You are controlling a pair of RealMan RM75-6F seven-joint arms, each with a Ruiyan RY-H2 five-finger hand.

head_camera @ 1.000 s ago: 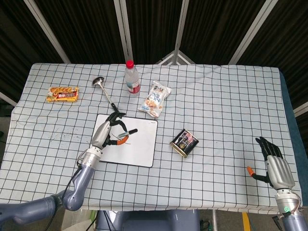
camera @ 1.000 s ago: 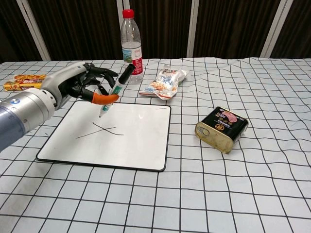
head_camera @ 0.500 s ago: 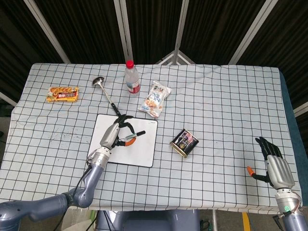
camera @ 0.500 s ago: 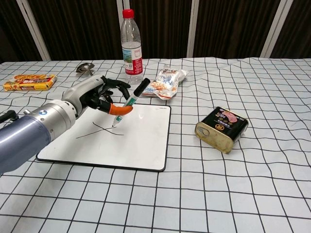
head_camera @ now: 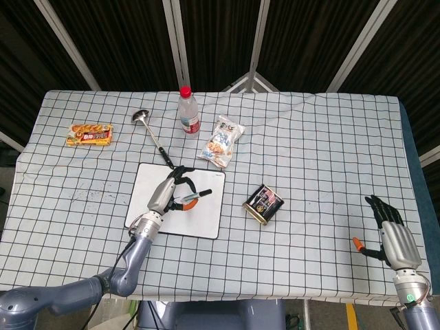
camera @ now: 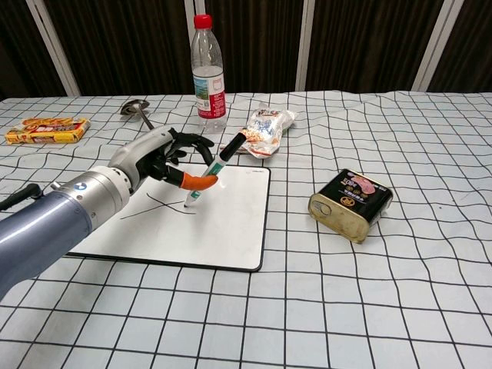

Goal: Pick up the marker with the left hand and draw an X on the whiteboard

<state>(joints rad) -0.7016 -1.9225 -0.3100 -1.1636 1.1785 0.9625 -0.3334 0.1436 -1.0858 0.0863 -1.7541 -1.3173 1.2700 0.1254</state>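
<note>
Whiteboard (camera: 223, 223) lies flat on the checked worktop (camera: 369, 300), carrying a thin crossed black mark. The left hand (camera: 157, 157) pinches the marker (camera: 214, 169) between thumb and fingers, tilted, tip at the board beside the mark. The right hand (head_camera: 392, 234) rests far off at the worktop's edge, fingers spread, holding nothing. A tin (camera: 350, 204) sits right of the board.

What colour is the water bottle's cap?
Red; the bottle cap shows best in the chest view.
</note>
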